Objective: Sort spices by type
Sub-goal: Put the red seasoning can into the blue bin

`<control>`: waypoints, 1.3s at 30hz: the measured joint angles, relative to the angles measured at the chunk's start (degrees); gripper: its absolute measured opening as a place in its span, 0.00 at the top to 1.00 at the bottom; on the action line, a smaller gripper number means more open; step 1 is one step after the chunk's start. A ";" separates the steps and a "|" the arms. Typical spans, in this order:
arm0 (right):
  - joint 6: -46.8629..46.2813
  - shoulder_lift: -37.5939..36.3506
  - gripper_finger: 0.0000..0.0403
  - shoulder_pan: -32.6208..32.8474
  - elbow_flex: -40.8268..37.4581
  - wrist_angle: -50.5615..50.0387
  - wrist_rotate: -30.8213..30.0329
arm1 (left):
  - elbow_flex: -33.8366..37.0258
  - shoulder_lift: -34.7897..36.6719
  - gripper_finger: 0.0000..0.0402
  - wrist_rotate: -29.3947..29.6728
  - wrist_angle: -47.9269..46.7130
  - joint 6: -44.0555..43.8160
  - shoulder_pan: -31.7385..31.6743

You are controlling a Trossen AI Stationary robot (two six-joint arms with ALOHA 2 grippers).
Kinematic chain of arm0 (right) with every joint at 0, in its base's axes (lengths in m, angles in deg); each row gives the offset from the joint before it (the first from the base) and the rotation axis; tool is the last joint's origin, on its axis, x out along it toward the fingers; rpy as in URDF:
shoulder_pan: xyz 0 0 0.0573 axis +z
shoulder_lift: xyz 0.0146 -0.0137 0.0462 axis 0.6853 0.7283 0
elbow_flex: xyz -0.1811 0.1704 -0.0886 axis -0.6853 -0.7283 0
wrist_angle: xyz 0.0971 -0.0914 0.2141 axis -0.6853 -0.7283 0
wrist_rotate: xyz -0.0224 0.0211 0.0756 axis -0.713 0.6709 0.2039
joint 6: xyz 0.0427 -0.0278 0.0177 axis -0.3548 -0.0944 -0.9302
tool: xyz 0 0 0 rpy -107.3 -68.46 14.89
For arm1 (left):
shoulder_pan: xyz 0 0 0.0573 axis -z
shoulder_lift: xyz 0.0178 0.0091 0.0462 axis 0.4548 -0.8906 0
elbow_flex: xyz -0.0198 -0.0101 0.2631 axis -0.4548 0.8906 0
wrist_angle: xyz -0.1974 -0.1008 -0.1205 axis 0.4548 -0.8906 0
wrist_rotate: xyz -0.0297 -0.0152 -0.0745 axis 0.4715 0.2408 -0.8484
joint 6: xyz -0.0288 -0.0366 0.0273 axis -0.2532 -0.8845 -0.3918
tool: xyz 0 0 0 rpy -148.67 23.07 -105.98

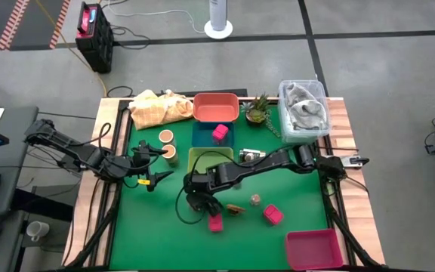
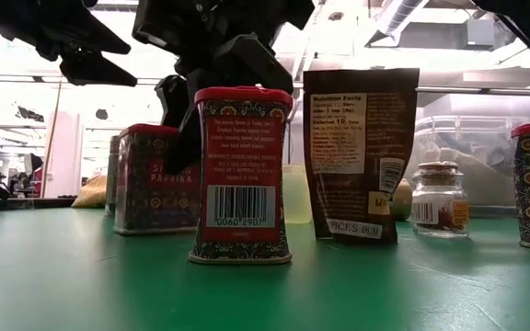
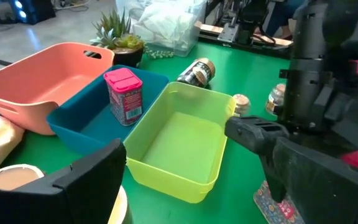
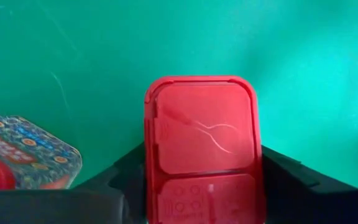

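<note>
Two fingers of the right gripper [image 4: 201, 171] sit snug either side of a red-lidded paprika tin [image 1: 215, 222] near the mat's front centre. Left gripper [image 1: 153, 162] hangs open by the tan jars [image 1: 168, 145].

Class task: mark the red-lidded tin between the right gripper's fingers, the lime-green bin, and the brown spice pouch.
red-lidded tin [image 4: 201, 140]: right wrist view, lid top.
lime-green bin [image 3: 185, 146]: left wrist view, bare floor.
brown spice pouch [image 2: 357, 138]: low view, back label.
</note>
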 joint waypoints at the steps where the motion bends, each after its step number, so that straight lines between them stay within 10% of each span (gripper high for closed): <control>1: 0.14 -0.04 0.41 -0.04 0.04 -0.02 -0.04 | 0.00 -0.02 0.03 0.00 -0.06 0.00 0.00; 16: 0.57 -0.24 0.41 -4.12 17.18 -14.16 2.94 | 0.00 -0.04 0.03 -0.02 -0.93 -1.54 0.00; 28: -1.88 -0.26 0.41 -17.81 21.81 -18.81 -7.35 | 0.00 -0.06 0.03 -0.02 -0.91 -4.49 1.16; 39: 25.37 -0.54 0.41 -25.49 21.81 -21.73 -7.83 | 0.18 -0.46 0.03 0.95 -1.63 -6.60 3.61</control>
